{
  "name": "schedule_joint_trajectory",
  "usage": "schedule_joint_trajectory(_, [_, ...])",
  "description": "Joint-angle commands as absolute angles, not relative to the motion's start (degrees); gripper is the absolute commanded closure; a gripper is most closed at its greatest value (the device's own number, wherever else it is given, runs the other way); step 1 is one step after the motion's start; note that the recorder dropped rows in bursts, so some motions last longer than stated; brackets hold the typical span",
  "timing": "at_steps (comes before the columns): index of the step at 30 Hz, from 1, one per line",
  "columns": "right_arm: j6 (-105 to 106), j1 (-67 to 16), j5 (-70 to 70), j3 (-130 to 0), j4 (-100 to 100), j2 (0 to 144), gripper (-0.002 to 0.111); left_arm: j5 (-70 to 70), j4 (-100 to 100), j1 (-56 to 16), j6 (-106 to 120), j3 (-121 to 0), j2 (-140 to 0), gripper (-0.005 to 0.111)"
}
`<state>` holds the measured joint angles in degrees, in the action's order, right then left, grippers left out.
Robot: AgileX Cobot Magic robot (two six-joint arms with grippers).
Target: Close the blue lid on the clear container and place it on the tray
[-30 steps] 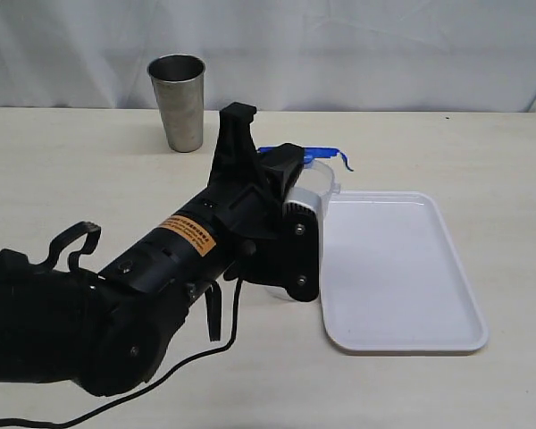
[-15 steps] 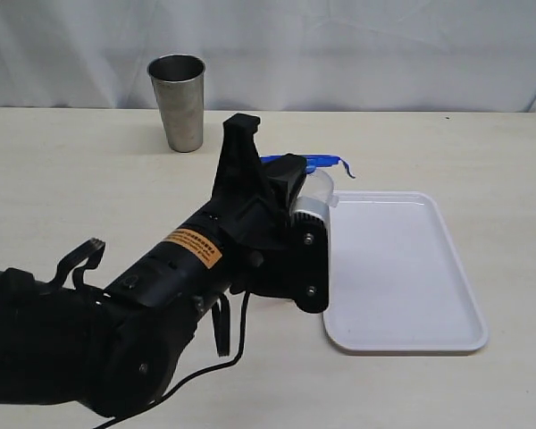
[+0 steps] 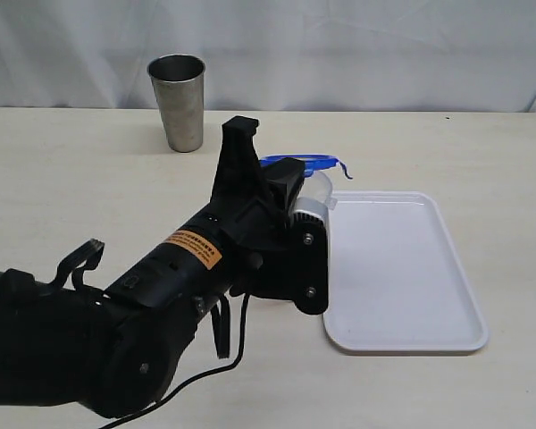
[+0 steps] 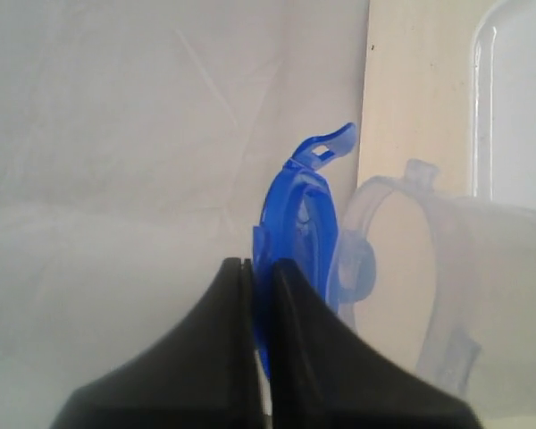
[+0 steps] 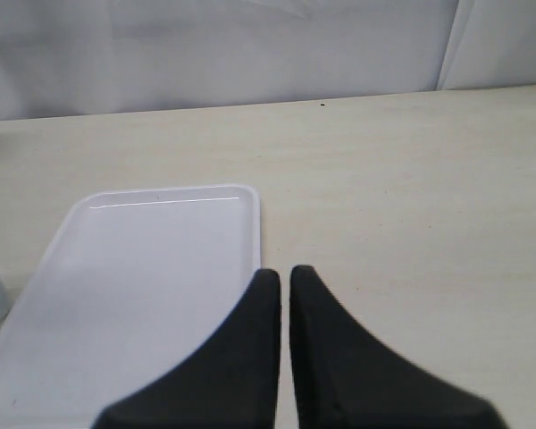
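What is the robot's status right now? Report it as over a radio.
Left tool shut on blue lid, at clear container mouth. Right tool shut, empty. Container's base hidden by arm; tray looks bare.

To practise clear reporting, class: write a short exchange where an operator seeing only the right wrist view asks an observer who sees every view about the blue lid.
Operator: I see the tray. Where is the blue lid?
Observer: The left hand pinches it by its edge.
Operator: And the container?
Observer: The clear container is right next to the lid, at the tray's left edge in the exterior view.
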<state>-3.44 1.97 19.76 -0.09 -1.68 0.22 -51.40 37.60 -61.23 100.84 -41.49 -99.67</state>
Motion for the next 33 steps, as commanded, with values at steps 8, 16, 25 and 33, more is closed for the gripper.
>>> schedule_joint_trajectory(8, [-3.42, 1.9, 19.57, 0.0, -1.75, 0.0, 0.104, -49.19, 38.64, -61.37, 101.04, -41.39, -99.45, 0.107])
schedule_joint_trajectory(16, [-3.42, 1.9, 19.57, 0.0, -1.75, 0.0, 0.104, -49.51, 39.36, -61.37, 102.08, -41.39, -99.45, 0.107])
schedule_joint_trajectory(25, [-3.42, 1.9, 19.57, 0.0, -1.75, 0.0, 0.104, -55.17, 40.16, -61.37, 101.96, -41.39, -99.45, 0.107])
schedule_joint_trajectory(33, [-3.42, 1.9, 19.57, 0.0, -1.75, 0.0, 0.104, -59.88, 40.27, -61.37, 101.7, -41.39, -99.45, 0.107])
